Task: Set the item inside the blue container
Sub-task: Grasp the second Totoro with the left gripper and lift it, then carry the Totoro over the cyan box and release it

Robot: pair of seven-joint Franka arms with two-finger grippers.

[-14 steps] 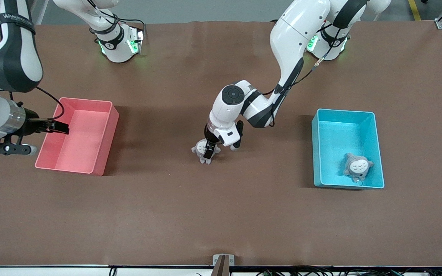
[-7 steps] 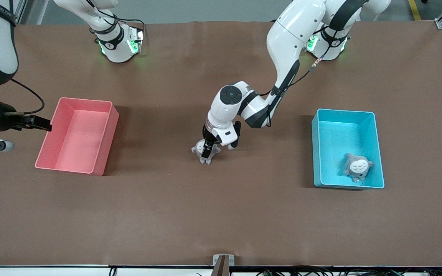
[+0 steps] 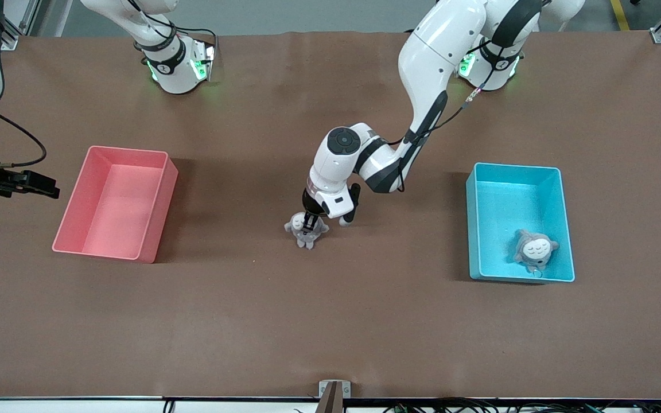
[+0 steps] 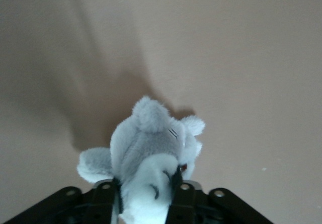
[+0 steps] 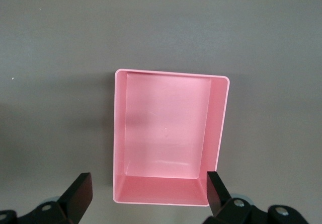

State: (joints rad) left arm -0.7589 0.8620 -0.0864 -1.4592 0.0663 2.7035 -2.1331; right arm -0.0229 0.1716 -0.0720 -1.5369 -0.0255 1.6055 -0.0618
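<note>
A small grey and white plush toy is at the middle of the table, and my left gripper is shut on it from above. In the left wrist view the plush toy fills the gap between the black fingers of the left gripper; its shadow falls close beside it on the brown table. The blue container stands toward the left arm's end, with a second grey plush lying in it. My right gripper hangs open past the pink bin, at the right arm's end.
A pink bin of like size stands toward the right arm's end. In the right wrist view the pink bin is seen from above, with nothing in it, between the spread fingers of the right gripper. Brown table lies between the two bins.
The right gripper has drawn back from over the pink bin toward its end of the table. The left gripper's fingers have closed in on the plush toy, which shifted slightly.
</note>
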